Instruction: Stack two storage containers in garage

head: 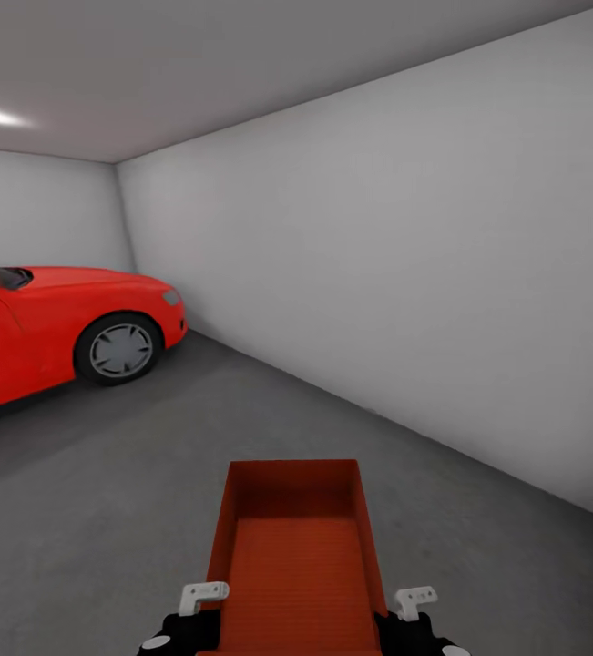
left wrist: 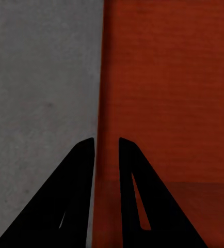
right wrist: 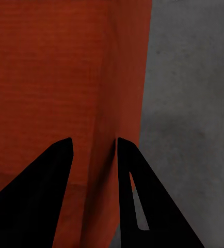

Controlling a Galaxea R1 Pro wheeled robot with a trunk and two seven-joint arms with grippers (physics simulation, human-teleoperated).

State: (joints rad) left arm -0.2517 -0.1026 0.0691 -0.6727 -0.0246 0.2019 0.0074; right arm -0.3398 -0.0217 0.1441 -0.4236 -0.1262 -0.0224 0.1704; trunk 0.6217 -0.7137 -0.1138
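One orange-red storage container (head: 296, 547) hangs low in front of me over the dark grey garage floor (head: 105, 474), its open top facing up and nothing inside. My left gripper (head: 200, 606) is shut on its left wall. In the left wrist view the fingers (left wrist: 83, 170) straddle that wall (left wrist: 169, 93), one outside over the floor and one inside. My right gripper (head: 413, 603) is shut on the right wall, and its fingers (right wrist: 130, 170) pinch the wall (right wrist: 50, 77) the same way. The other container is out of view.
A red coupe car (head: 41, 319) stands at the left, its front wheel (head: 119, 349) facing me. A plain white wall (head: 405, 273) runs along the right and meets the back wall in a corner. Bare floor stretches ahead between the car and the wall.
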